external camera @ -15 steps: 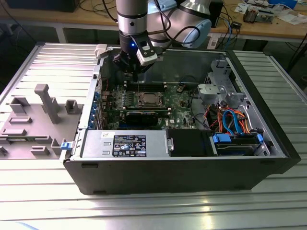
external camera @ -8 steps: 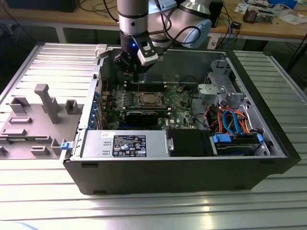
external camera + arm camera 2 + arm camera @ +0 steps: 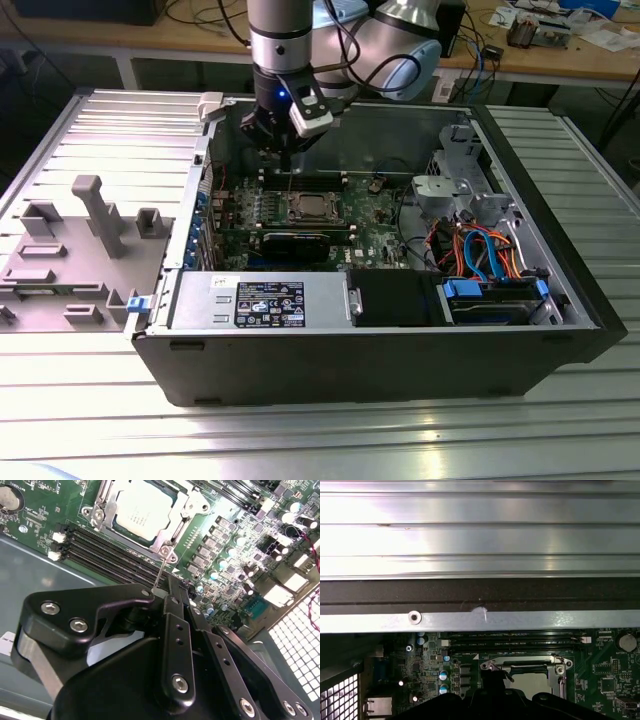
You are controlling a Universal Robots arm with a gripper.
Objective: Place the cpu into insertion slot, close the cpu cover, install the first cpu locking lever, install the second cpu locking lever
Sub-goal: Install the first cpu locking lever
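No print legible. Label [image 3: 268,303] on power supply [image 3: 195,305]: text too small to read. Faint lines on cpu [image 3: 142,510] top: unreadable.

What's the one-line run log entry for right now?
cpu: in insertion slot | cpu cover: closed over cpu | locking lever: sticking up from slot corner | gripper: shut beside lever's end

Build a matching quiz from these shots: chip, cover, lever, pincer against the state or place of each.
Things:
1. chip
2. cover
3. lever
4. pincer

States:
A. silver frame shut down around the chip's edges
B. lying flat, pale grey top showing through the frame
C. shut beside a thin metal rod
D. thin rod slanting from the frame's corner to the black arm tool

Pairs: 1-B, 2-A, 3-D, 4-C
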